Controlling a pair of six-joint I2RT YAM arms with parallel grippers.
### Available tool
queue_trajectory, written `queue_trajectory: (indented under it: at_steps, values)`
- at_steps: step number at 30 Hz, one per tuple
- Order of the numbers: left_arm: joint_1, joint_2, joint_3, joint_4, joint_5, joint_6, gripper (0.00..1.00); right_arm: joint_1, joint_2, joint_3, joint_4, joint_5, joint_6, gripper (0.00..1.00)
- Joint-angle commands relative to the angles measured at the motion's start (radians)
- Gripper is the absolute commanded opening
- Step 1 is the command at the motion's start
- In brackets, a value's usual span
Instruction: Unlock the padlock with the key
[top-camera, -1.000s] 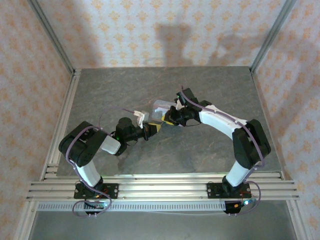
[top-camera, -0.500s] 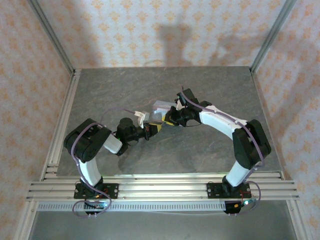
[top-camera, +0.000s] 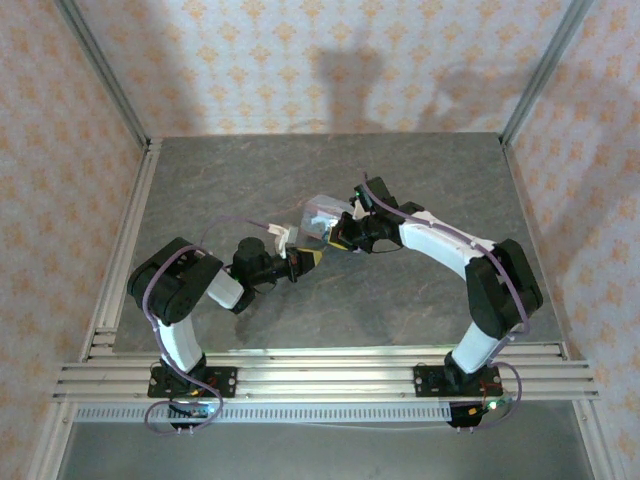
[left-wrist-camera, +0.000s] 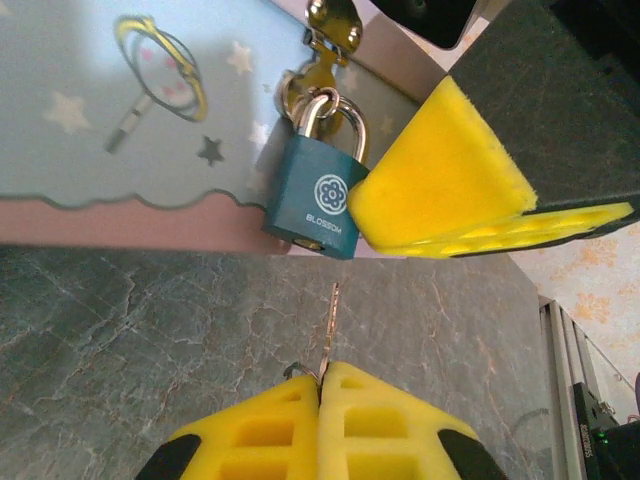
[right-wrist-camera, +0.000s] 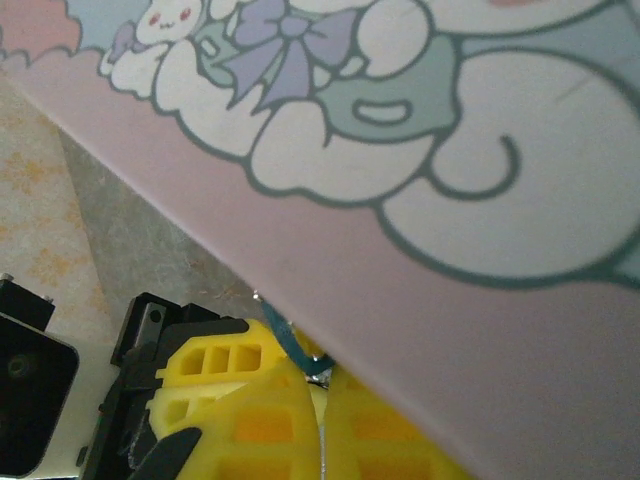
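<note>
Where the gold hasp (left-wrist-camera: 325, 40) of the tin (left-wrist-camera: 100, 120) sticks out, the padlock (left-wrist-camera: 318, 195) hangs by its silver shackle. It has a dark blue body stamped with a white flower and the word BLOSSOM. The left gripper (left-wrist-camera: 322, 375) is clenched on the key (left-wrist-camera: 329, 325), whose thin pale blade points up at the padlock without touching it. The right gripper (right-wrist-camera: 320, 375) is pressed closed just beside the padlock, with a blue sliver at its tips.

Peach floral wallpaper walls (top-camera: 300, 60), grey stone-patterned tabletop (top-camera: 420, 170), aluminium rails (top-camera: 330, 375) at near edge
</note>
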Motion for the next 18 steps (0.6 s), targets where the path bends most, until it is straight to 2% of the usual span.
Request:
queue_trajectory:
  at_steps: [1,9,12,14,18]
  values:
    - [-0.003,-0.015,-0.005,0.049,0.011,0.01,0.0,-0.004,-0.037,-0.002,0.031,0.0,0.011,0.0]
    - [0.011,0.0,-0.006,0.041,-0.007,0.006,0.0,-0.004,-0.02,-0.012,0.043,0.009,0.008,0.0]
    - [0.03,-0.036,-0.035,0.005,-0.035,0.011,0.0,-0.003,-0.023,-0.011,0.014,0.048,-0.019,0.0]
    - [0.036,-0.106,-0.063,-0.089,-0.067,0.052,0.0,0.015,-0.043,-0.009,-0.035,0.145,-0.05,0.0]
    - [0.039,-0.285,-0.099,-0.368,-0.156,0.153,0.0,0.126,-0.074,-0.007,-0.13,0.471,-0.078,0.0]
